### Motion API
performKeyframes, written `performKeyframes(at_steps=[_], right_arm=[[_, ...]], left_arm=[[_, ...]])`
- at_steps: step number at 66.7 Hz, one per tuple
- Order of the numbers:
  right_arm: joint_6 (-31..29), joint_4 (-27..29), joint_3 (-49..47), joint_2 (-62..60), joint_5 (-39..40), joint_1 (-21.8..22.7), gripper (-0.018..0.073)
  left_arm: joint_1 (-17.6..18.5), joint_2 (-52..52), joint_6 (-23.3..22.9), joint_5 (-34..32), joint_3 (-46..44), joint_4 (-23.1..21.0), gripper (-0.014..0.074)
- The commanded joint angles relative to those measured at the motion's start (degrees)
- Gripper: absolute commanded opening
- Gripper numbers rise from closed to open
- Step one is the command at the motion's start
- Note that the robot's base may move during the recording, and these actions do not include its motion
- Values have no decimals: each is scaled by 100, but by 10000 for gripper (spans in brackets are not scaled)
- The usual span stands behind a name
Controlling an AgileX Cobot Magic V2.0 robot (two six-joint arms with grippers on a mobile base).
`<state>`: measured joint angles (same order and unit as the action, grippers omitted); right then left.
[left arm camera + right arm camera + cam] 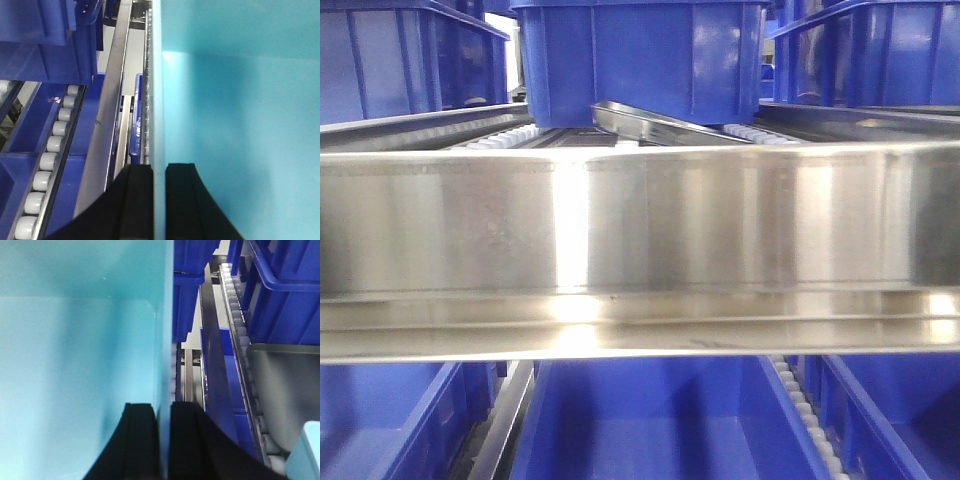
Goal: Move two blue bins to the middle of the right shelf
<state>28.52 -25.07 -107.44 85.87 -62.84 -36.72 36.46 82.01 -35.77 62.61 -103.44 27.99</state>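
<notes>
Plainly, the grasp is already made on both sides; the left end effector (158,200) has its two black fingers (135,200) drawn in narrowly on either face of a side wall of the pale blue bin (240,125), and the right end effector (164,440) pinches the opposite wall in the same way. In the left wrist view the bin's interior spreads from 12 round to 5 o'clock; in the right wrist view it spreads from 12 round to 7 o'clock. The bin therefore lies between the two arms, neither arm nearer than the other. Each gripped wall runs straight from 6 to 12 o'clock, away from the wrist, and that looks like the line of the push. Whether the arms hold one bin or two nested cannot be told. A pale corner (305,450) at 4 o'clock in the right wrist view may be another bin, but too little of it shows. The front view shows no pale bin; a steel shelf beam (640,220) crosses it from 9 to 3 o'clock, with dark blue bins (640,60) above and below. A roller track (50,150) runs at 8 o'clock of the left wrist, just beside the bin's outer wall. The coming move likely calls for both arms to travel together at unchanged spacing, lest the wall slip or catch the beam.
</notes>
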Motion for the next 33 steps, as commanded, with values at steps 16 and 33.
performKeyframes(at_steps=[16,33], right_arm=[[-7,-240,-44,-85,327,17,-162],[-7,-240,-44,-85,468,17,-162]], left_arm=[[24,27,-21,-270,-74,82,-111],[24,111,-21,-514,-74,86,-111]])
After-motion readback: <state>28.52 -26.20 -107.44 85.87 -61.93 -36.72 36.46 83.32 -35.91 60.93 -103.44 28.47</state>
